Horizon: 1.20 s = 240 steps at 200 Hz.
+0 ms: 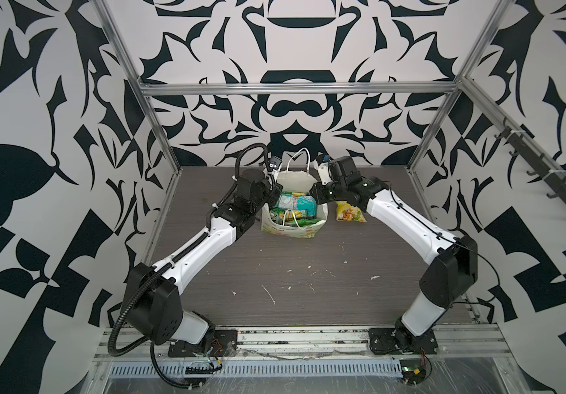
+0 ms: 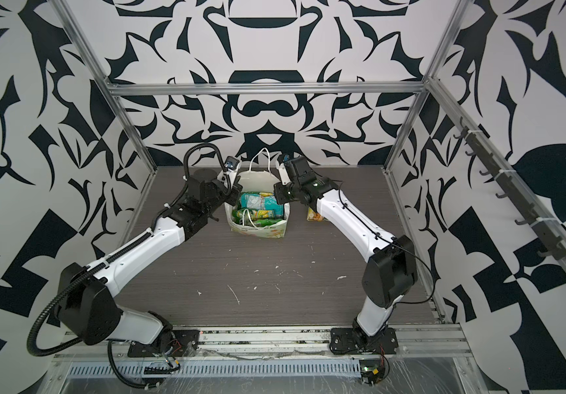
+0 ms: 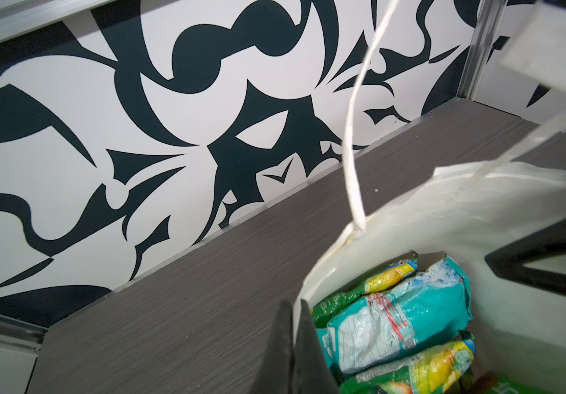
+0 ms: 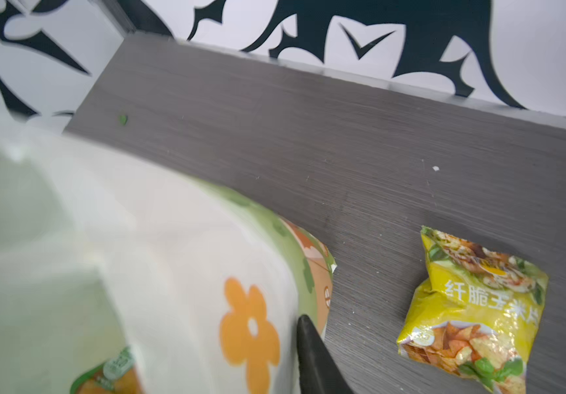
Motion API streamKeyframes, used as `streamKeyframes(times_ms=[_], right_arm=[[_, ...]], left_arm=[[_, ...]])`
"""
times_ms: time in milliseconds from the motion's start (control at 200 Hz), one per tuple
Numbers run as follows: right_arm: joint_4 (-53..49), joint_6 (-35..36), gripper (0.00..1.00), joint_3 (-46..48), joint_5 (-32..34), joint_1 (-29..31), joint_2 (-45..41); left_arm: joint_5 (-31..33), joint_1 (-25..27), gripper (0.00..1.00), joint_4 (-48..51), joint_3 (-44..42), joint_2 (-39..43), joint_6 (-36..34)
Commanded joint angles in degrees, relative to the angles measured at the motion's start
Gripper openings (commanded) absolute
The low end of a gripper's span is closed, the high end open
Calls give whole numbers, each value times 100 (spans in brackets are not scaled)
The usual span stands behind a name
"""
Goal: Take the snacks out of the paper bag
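- yellow packet (image 4: 472, 307), lying on the tabletop at lower right of the right wrist view: white Chinese lettering "纤脆玉米片" across its middle. Small round badge at its lower left, not legible.
- teal packet (image 3: 397, 317) inside the paper bag (image 3: 445, 211): fine print and a small code square, too blurred to read.
- green packet (image 3: 411, 371) below it: white lettering, cut off and unreadable.
- Both top views: packet print too small to read.

paper bag (image 2: 261, 232) upright, open — snacks (image 2: 263, 204) inside

Two white-shelled arms (image 1: 199, 244) with black joints (image 1: 159, 302), ribbed black cable conduit (image 1: 115, 329)
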<state>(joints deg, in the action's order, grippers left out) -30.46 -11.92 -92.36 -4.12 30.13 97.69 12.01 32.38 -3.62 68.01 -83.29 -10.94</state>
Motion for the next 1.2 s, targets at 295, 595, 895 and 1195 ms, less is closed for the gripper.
streamKeyframes(times_ms=[295, 595, 895, 1195], right_arm=[[-492, 11, 2, -1906, 987, -66, 1074], [-462, 40, 0, -3202, 977, -311, 2007], [-340, 65, 0, -6638, 55, -622, 3827], [2851, 5, 0, -2202, -852, -615, 2016]], left_arm=[[223, -126, 0, -589, 978, -561, 216], [-119, -566, 0, -780, 1558, -1164, 370], [-849, -822, 0, -724, 3345, -2229, -50], [-1320, -696, 0, -2773, 595, -1431, -663]])
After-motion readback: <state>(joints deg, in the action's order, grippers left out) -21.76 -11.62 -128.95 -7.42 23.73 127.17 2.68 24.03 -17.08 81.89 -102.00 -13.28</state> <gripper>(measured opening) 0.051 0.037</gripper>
